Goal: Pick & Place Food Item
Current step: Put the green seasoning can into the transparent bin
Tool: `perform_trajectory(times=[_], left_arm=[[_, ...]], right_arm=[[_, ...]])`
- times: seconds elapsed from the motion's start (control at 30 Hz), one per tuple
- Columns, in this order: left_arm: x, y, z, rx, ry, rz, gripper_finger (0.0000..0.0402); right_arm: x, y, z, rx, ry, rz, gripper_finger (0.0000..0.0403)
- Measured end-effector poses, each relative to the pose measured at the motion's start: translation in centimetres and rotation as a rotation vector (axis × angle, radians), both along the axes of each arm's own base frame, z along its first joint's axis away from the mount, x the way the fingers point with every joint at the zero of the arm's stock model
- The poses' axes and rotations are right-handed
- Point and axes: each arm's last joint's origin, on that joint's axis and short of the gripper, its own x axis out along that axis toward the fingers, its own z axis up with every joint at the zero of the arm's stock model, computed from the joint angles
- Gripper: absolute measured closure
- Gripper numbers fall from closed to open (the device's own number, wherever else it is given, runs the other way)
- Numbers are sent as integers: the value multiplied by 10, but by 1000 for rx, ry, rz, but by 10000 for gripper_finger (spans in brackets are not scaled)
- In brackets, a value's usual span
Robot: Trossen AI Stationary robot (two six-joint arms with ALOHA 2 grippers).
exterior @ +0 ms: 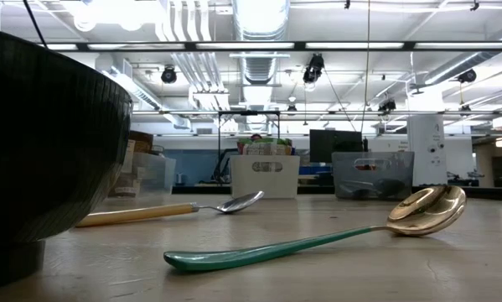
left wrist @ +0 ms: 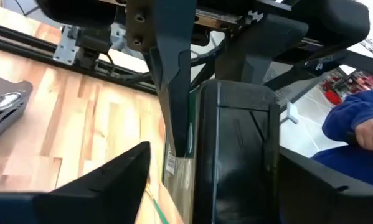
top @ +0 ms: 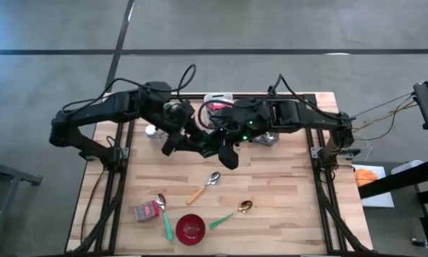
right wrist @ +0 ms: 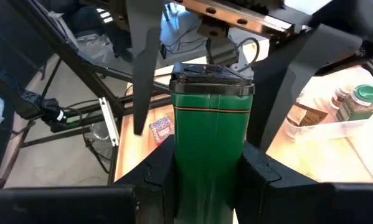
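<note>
From the high view, I have both arms meeting over the middle of the table (top: 285, 178). The right gripper (top: 228, 153) and left gripper (top: 192, 143) sit almost against each other, and I can't make out the item between them here. Nearer the front edge lie a red bowl (top: 191, 228), a wooden-handled spoon (top: 204, 186), a green-handled gold spoon (top: 230, 214), another green-handled spoon (top: 163, 213) and a small red packet (top: 146, 211).

The low view shows the dark side of the bowl (exterior: 49, 134) and two spoons; no arm is in it.

In my left wrist view, the left gripper (left wrist: 174, 162) has its fingers standing apart on either side of the green container (left wrist: 180, 149), with one fingertip (left wrist: 180, 124) close against its face. I can't tell whether it is touching. A person's blue sleeve (left wrist: 354, 134) shows beyond the table.

In my right wrist view, the right gripper (right wrist: 205, 171) is clamped on the green container (right wrist: 208, 130), a tall green canister with a black lid, held off the table.

My worry is the handover: if the right lets go before the left has truly closed, the canister drops onto the spoons. The smooth sides could also slip or twist if the left bites off-centre.
</note>
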Motion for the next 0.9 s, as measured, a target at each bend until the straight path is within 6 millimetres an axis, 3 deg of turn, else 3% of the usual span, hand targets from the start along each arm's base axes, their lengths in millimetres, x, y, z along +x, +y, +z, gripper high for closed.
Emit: perform_trajectory(times=[0.3, 0.47, 0.7, 0.9], left_arm=[[0, 1, 1, 16, -5, 16, 279], [0, 1, 1, 14, -5, 15, 284], [-2, 0, 1, -54, 29, 10, 284], [-9, 8, 1, -94, 76, 60, 284]], right_arm=[[-1, 0, -2, 30, 27, -6, 305], [-2, 0, -3, 32, 42, -2, 302], [-1, 2, -3, 29, 35, 58, 197], [-1, 2, -5, 48, 56, 46, 144]])
